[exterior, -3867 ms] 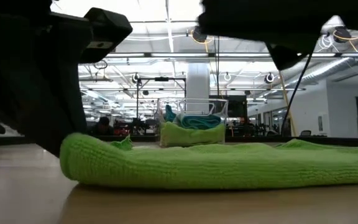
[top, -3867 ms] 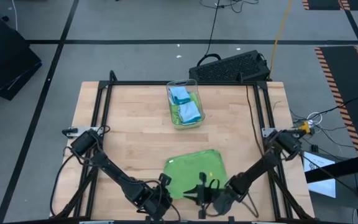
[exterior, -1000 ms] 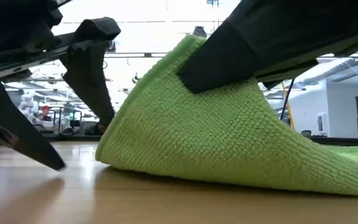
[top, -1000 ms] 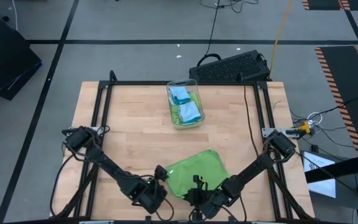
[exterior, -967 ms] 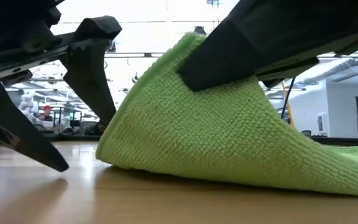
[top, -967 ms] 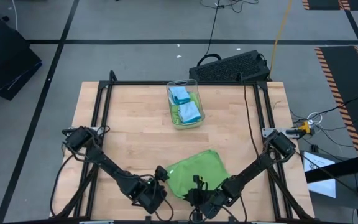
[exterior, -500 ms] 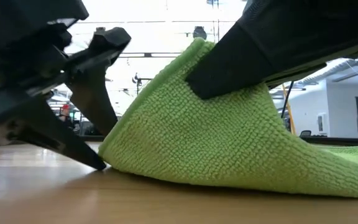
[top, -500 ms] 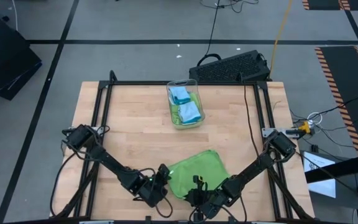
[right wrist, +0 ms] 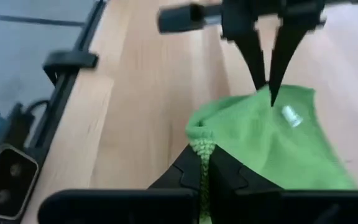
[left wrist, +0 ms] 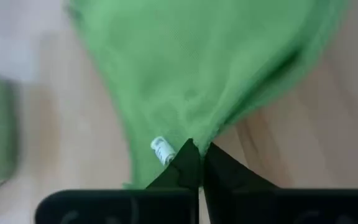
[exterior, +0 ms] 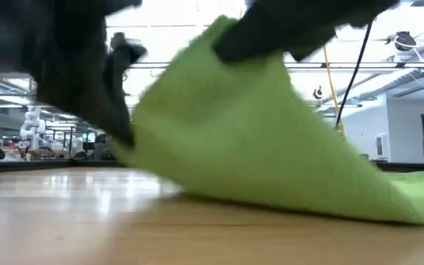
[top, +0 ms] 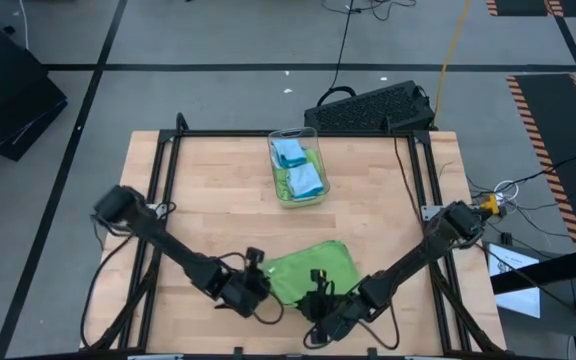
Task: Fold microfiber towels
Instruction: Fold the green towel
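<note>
At about six o'clock on the table [top: 198,220], the right gripper [top: 320,300] is clamped tight on a near corner of the lime green towel [top: 308,275], lifting that edge off the wood. Just beside it at seven o'clock, the left gripper [top: 255,278] is pinched closed on the towel's left corner, next to a small white tag [left wrist: 161,150]. Farther off at twelve o'clock stands a clear plastic bin [top: 298,167] holding what look like folded blue and green towels [top: 300,172].
</note>
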Motion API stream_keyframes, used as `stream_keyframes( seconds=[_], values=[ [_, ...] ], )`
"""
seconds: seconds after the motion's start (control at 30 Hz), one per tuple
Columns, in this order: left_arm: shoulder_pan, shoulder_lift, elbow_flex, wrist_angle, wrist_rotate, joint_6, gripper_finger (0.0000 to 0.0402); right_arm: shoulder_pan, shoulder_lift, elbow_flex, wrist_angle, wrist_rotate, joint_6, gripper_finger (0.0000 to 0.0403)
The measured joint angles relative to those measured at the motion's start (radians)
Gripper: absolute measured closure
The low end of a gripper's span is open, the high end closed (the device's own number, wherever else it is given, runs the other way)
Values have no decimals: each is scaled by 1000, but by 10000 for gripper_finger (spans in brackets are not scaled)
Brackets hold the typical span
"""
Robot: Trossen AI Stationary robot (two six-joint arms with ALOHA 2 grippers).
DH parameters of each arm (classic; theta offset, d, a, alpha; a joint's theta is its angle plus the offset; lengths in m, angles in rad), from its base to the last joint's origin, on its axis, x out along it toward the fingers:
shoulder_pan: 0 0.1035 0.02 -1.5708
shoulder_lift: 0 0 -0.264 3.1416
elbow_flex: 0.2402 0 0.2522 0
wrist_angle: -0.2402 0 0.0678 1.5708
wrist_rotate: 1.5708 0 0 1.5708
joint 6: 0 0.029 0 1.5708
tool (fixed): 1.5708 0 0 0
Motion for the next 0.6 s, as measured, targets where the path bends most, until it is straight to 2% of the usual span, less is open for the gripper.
stream_keyframes(
  seconds=[0.1, 0.2, 0.43, 0.5, 0.6],
  values=[
    [-16, -114, 2, -74, -81, -109, 394, -21, -67, 0, -57, 16, -30, 402],
    [-19, -218, 2, -65, -125, -165, 396, -34, -156, -1, -125, 73, -88, 402],
    [-35, -381, 8, -4, -202, -147, 397, -107, -369, -51, -94, 90, -328, 402],
    [-30, -397, 19, 3, -216, -133, 398, -155, -411, -70, -60, 35, -372, 402],
    [-2, -402, 54, 9, -224, -106, 397, -229, -458, -104, -21, -128, -409, 402]
  ],
)
